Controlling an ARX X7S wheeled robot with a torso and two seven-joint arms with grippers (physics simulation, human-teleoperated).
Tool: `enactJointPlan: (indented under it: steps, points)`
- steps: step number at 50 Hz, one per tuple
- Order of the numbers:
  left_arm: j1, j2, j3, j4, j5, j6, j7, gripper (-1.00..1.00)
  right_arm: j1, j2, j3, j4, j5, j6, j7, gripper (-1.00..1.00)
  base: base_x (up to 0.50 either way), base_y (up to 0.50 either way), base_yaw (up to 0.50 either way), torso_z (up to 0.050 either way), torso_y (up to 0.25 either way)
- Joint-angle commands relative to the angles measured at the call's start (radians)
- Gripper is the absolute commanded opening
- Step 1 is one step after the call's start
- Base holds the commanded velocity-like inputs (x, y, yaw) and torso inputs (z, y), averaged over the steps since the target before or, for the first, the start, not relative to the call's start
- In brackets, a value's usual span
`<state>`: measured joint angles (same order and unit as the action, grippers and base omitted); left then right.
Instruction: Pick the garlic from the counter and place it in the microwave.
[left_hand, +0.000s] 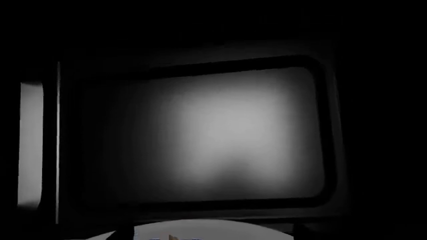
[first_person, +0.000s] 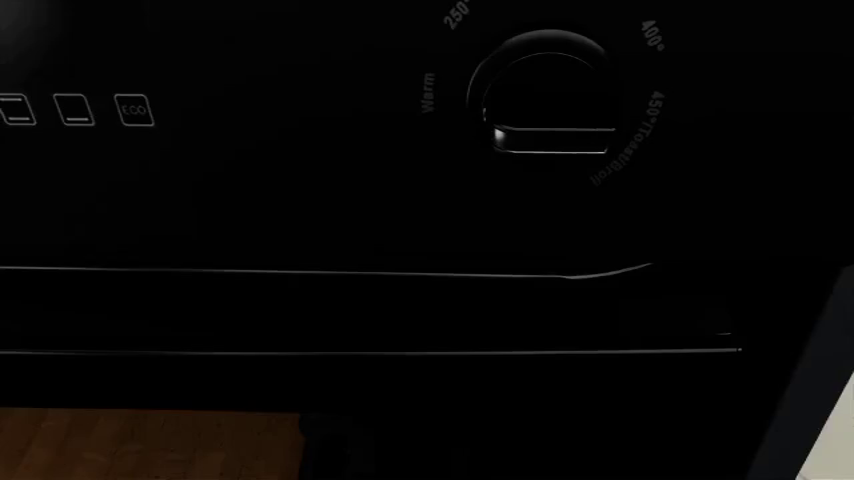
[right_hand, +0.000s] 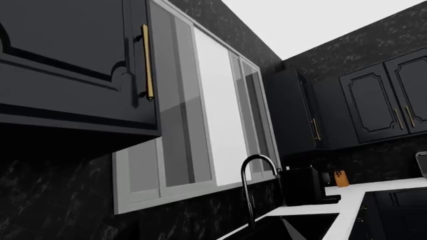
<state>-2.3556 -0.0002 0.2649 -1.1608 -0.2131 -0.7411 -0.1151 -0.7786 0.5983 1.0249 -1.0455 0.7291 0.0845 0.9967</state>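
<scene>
The left wrist view looks into the dark microwave, whose grey back wall (left_hand: 220, 140) is dimly lit. A pale round plate (left_hand: 227, 229) lies on its floor at the frame's edge. Only the very tips of my left gripper (left_hand: 175, 238) show, standing wide apart over that plate. A small tan point of the garlic (left_hand: 172, 237) pokes up between them. The rest of the bulb is hidden. My right gripper is out of view. The white counter (right_hand: 373, 192) shows in the right wrist view, far off.
The head view is filled by a black appliance front with a dial (first_person: 547, 95) and buttons (first_person: 74, 110); wooden floor (first_person: 134, 445) shows below. The right wrist view shows dark cabinets (right_hand: 67, 60), a window (right_hand: 213, 115), a black faucet (right_hand: 257, 185) and a coffee machine (right_hand: 303, 185).
</scene>
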Motion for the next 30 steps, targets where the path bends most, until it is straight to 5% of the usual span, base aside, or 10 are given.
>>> enactJointPlan:
  steps: [1, 30]
  points:
    - [-0.001, 0.0, -0.032, 0.012, 0.025, 0.109, 0.001, 1.0, 0.0, -0.003, -0.001, 0.0, -0.001, -0.004, -0.001, 1.0, 0.0, 0.0, 0.0, 0.0, 0.0]
    - [-0.001, 0.0, -0.062, 0.018, 0.088, 0.505, 0.014, 1.0, -0.003, 0.024, -0.009, -0.001, -0.002, -0.005, 0.022, 1.0, 0.0, 0.0, 0.0, 0.0, 0.0]
